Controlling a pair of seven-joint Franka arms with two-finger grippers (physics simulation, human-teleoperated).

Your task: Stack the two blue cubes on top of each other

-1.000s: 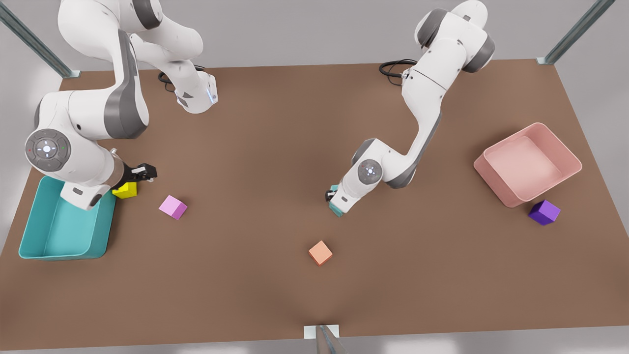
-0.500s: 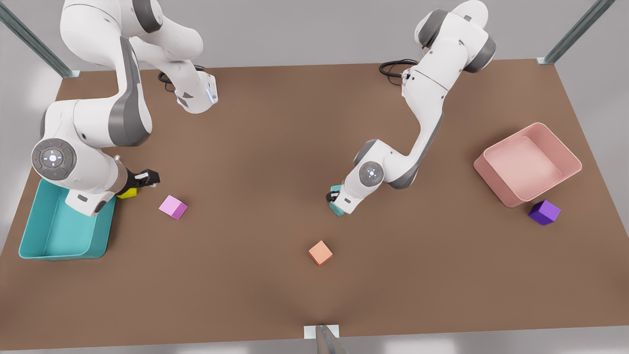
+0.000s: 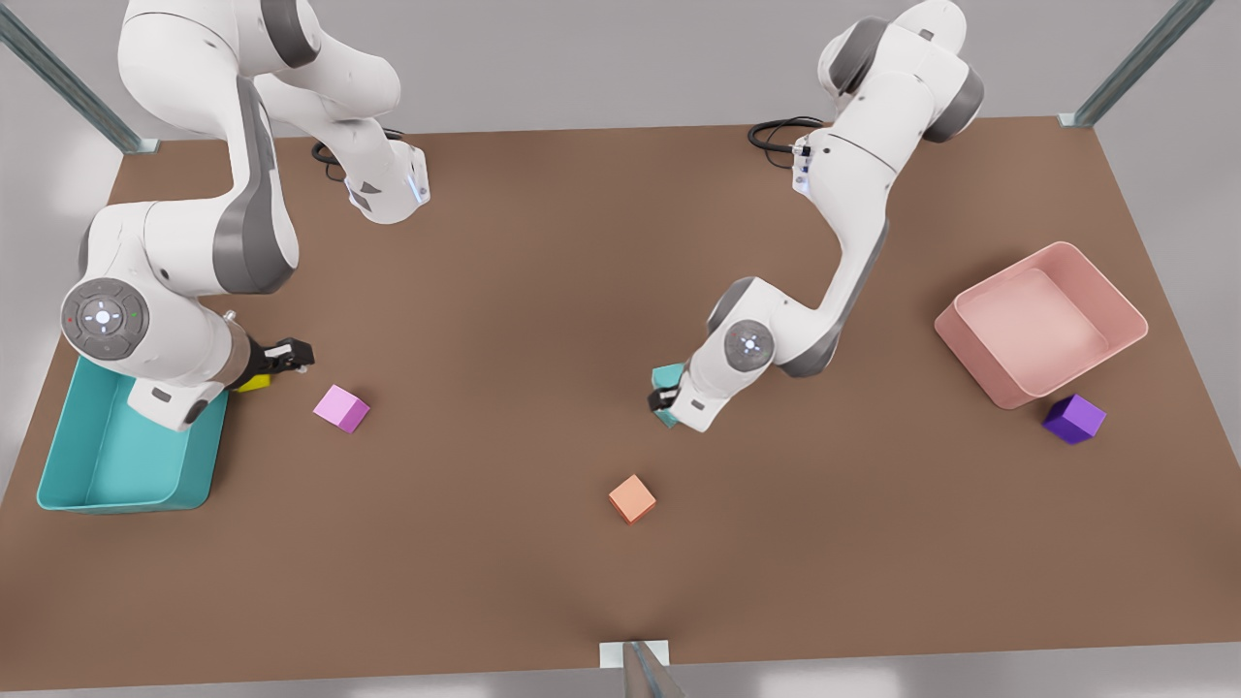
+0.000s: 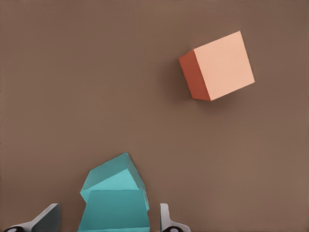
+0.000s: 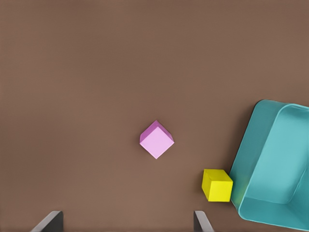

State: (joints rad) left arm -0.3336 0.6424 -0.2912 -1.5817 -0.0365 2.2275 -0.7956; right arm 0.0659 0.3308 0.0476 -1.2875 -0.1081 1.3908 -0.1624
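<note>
Left gripper: at table centre, fingers spread to either side of the upper cube, not clamped on it.
Blue cubes: upper cube sits on lower cube; lower one twisted, corners out of line. No long axis.
Orange cube: near, toward the front edge.
Right gripper: open, hovering near yellow cube beside teal tray.
</note>
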